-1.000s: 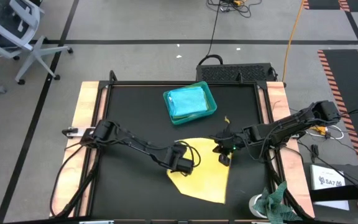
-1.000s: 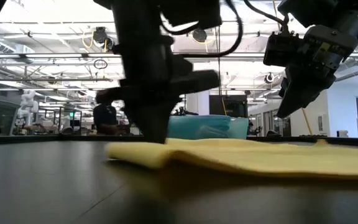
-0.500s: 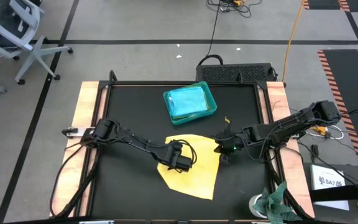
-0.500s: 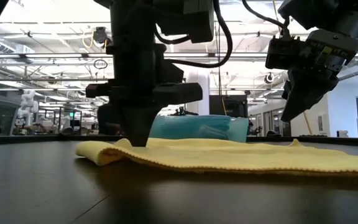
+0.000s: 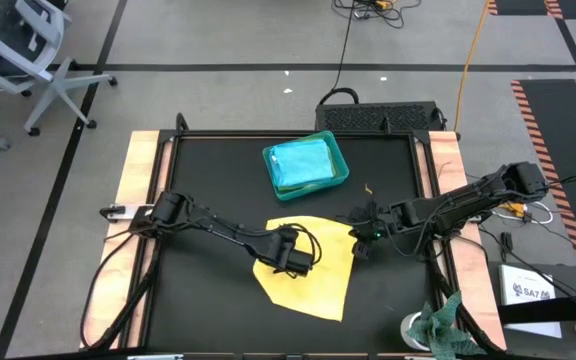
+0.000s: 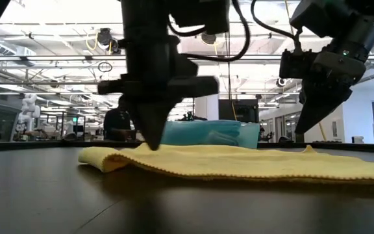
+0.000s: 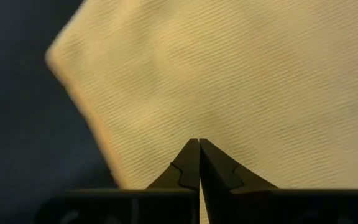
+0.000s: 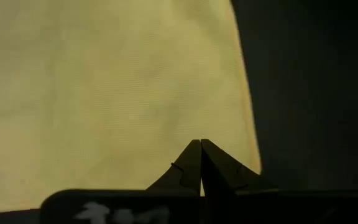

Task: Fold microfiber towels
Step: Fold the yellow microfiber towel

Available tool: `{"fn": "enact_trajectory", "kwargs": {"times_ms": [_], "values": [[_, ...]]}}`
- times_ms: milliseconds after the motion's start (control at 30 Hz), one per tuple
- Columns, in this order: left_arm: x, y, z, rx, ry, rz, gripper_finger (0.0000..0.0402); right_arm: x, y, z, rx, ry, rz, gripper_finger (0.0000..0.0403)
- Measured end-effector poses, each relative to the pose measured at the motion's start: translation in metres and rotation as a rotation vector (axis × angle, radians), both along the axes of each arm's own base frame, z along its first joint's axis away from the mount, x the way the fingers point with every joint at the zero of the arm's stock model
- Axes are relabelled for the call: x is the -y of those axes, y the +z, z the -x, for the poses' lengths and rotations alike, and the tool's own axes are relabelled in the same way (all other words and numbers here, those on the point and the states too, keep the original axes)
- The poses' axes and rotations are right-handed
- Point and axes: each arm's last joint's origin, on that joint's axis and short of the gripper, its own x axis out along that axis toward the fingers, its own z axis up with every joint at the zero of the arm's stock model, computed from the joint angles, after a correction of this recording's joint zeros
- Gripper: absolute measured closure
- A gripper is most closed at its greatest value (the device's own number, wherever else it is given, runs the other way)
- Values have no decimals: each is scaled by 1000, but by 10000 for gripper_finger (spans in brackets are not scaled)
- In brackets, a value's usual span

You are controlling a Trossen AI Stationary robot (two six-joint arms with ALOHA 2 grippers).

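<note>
The yellow towel (image 5: 308, 275) lies mid-tabletop; both the left gripper (image 5: 293, 262) and right gripper (image 5: 363, 250) have fingers pressed together, empty, so dragging risks bunching it.

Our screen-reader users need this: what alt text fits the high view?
Seen from above, a yellow towel lies on a black table with the shut left gripper over its left part and the shut right gripper at its right edge. Behind it, a teal tray holds a folded turquoise towel.
</note>
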Motion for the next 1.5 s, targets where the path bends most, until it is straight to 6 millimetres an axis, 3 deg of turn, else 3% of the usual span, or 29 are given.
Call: {"fn": "enact_trajectory", "kwargs": {"times_ms": [300,433,633,767,867,1067,1333,1500], "values": [[1,8,9,-45,38,-15,398,1,0,0,-2,-1,-11,403],[3,29,10,35,52,-39,393,5,-4,0,-16,-17,-9,403],[0,63,16,160,60,-108,396,10,-29,5,-109,-33,-26,403],[-2,75,20,201,63,-137,399,10,-39,7,-145,-27,-53,403],[-3,78,21,210,63,-143,396,6,-40,9,-175,-8,-182,403],[-3,77,21,202,59,-145,399,-12,-38,16,-309,38,-611,403],[-3,77,22,189,47,-141,397,-39,-36,24,-400,140,-723,403],[-3,77,22,183,34,-143,393,-48,-30,14,-265,213,-737,403]]}}
